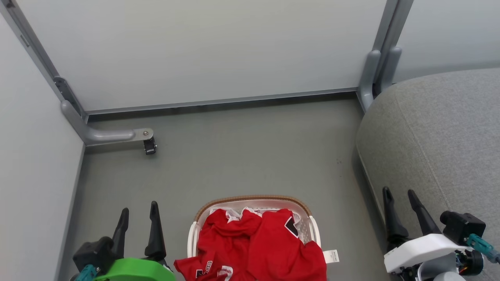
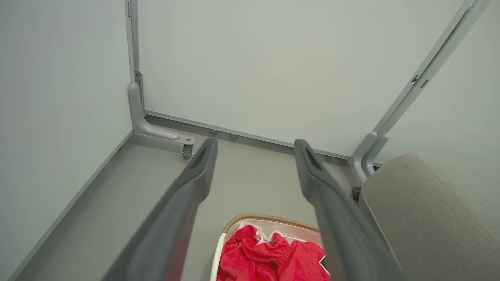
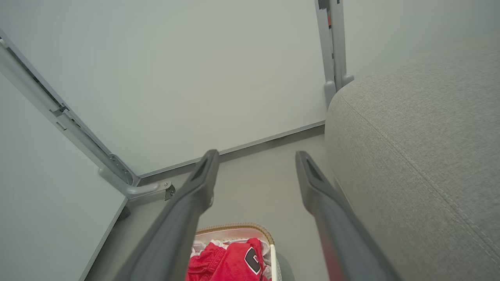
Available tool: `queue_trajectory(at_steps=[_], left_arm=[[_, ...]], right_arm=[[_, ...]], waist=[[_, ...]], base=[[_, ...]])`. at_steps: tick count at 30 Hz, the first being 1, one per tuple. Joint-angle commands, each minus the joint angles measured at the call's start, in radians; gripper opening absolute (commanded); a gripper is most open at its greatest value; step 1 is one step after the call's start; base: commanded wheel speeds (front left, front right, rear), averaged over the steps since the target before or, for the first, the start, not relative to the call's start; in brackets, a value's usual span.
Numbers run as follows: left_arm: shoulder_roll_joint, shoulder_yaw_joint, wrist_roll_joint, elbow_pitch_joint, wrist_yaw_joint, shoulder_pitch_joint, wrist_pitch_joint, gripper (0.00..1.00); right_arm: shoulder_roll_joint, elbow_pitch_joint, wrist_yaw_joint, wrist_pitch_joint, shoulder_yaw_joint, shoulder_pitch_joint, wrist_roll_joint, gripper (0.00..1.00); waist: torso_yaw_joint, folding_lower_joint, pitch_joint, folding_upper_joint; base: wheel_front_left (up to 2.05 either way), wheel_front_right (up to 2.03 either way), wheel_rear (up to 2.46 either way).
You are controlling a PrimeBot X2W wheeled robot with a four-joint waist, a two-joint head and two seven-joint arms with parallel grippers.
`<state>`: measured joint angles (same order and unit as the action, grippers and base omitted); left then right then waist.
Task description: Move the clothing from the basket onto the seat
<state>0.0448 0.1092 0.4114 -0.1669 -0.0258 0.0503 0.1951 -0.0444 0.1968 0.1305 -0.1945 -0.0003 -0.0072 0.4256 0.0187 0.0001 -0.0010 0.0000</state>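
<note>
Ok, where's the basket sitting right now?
In the head view the basket sits on the floor at bottom centre, between the left gripper and the right gripper, with the seat to its right.

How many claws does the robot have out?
2. The open, dark-fingered left claw sits left of the oval white plastic basket; the open right claw is near the grey fabric seat.

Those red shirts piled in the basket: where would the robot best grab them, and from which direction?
Probably the bunched, raised folds of the clothing near the far top of the heap, coming straight down from above. The thin fabric stands up in ridges there, so it should be easy to pinch, while the walls of the basket block any approach from the side.
</note>
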Motion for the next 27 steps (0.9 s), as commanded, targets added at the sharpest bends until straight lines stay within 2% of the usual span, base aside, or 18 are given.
queue_trajectory(at_steps=[1,27], left_arm=[[0.006,0.006,-0.029,-0.003,0.006,0.007,0.010,1.00],[0.008,0.045,-0.192,-0.064,0.021,0.011,0.060,1.00]], right_arm=[[-0.006,0.000,0.000,-0.011,0.001,0.007,-0.029,1.00],[-0.008,0.033,0.000,-0.060,0.027,0.010,-0.215,1.00]], waist=[[0.000,-0.0001,0.000,0.0000],[0.006,-0.0001,0.002,0.0000]], base=[[0.00,0.00,0.00],[0.00,0.00,0.00]])
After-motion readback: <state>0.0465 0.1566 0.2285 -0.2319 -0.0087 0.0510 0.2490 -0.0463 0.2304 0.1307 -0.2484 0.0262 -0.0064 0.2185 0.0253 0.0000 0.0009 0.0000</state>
